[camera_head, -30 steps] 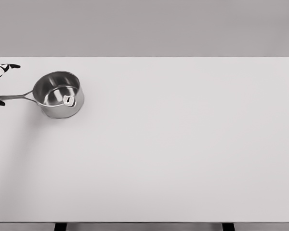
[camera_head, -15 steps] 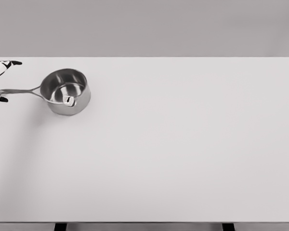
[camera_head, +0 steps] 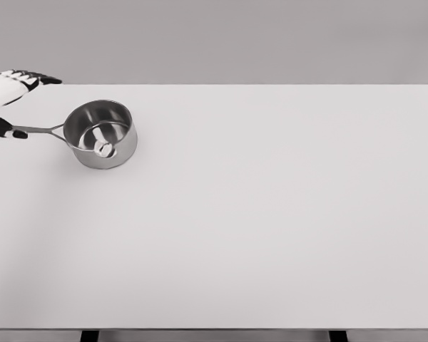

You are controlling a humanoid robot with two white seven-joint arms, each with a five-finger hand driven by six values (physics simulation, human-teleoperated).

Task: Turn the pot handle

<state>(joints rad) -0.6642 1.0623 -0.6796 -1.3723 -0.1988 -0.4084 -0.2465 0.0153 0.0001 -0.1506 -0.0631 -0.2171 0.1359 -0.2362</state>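
Observation:
A shiny steel pot (camera_head: 100,133) stands upright on the white table (camera_head: 257,214) near its far left corner. Its thin handle (camera_head: 41,130) points left, almost level in the picture. My left hand (camera_head: 37,107) enters at the left edge and is open. The black-tipped thumb (camera_head: 13,132) touches the handle's end, while the fingers (camera_head: 36,77) stretch out well above the handle, apart from it. A small pale patch shows across the pot's near rim and outer wall. The right hand is out of view.
The table's far edge (camera_head: 257,85) runs just behind the pot, and its left edge is close to my hand. A plain grey wall stands behind.
The pot has slid right and slightly away from me. Its handle has swung from pointing left and slightly toward me to nearly level. My left hand has moved right and farther into view.

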